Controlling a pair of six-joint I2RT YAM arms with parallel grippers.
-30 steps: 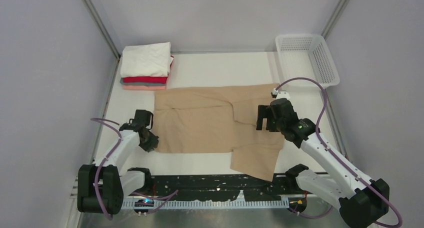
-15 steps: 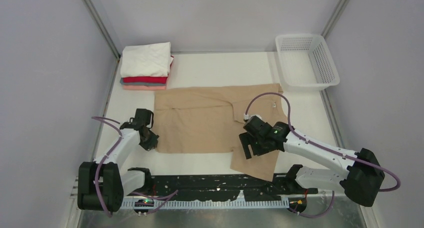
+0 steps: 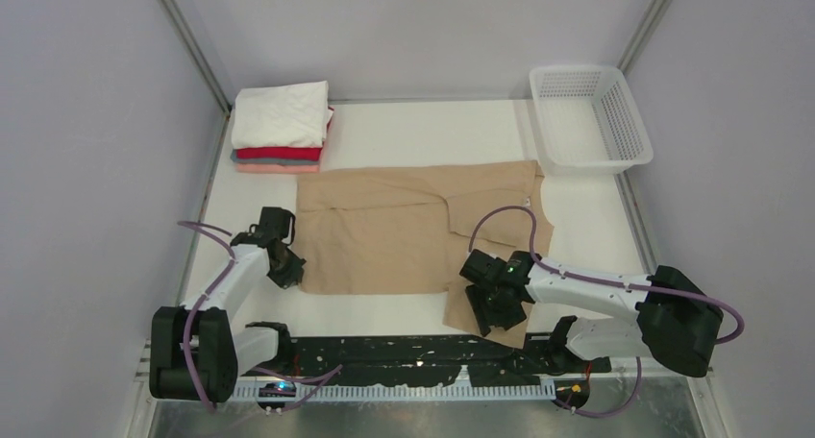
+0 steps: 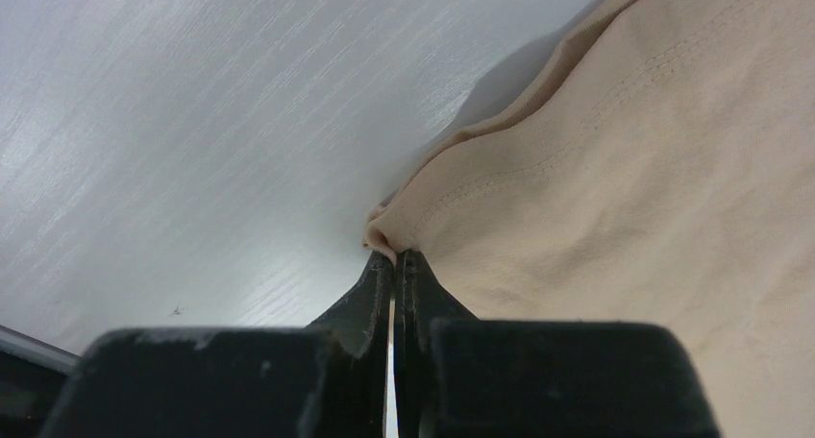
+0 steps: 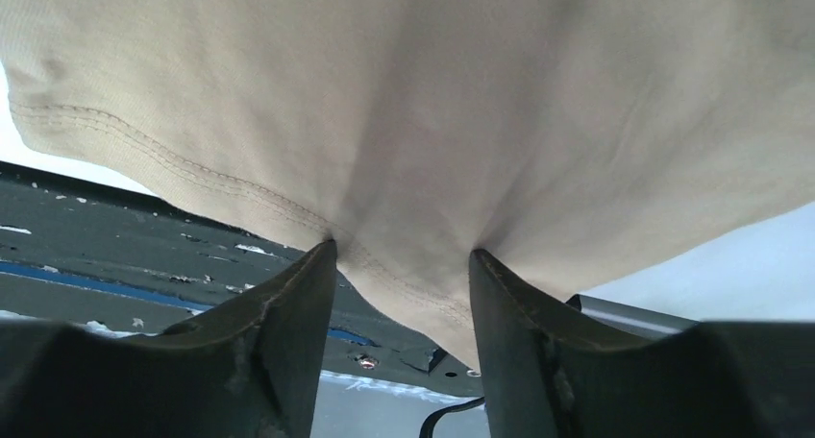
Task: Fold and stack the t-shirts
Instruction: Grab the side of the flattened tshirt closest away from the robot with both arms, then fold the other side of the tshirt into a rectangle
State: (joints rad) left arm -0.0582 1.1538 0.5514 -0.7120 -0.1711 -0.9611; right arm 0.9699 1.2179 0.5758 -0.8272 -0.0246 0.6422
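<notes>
White over red, grey and salmon-pink, the stack of folded t-shirts (image 3: 281, 129) sits just beyond the far left corner of the tan t-shirt (image 3: 384, 231), which lies spread on the white tabletop (image 3: 432, 131). At the tan t-shirt's near left corner the left gripper (image 3: 288, 270) is pressed together, pinching a small fold of the hem. The left wrist view shows that cloth corner caught right at the tips of its fingers (image 4: 370, 284). The tan t-shirt's near right part juts out as a flap, reaching over the black base strip (image 3: 384, 352). On that flap rests the right gripper (image 3: 495, 308), its fingers (image 5: 288, 313) spread apart with cloth bulging up between them. Just beside the tan t-shirt's far right corner stands the white mesh basket (image 3: 629, 135).
</notes>
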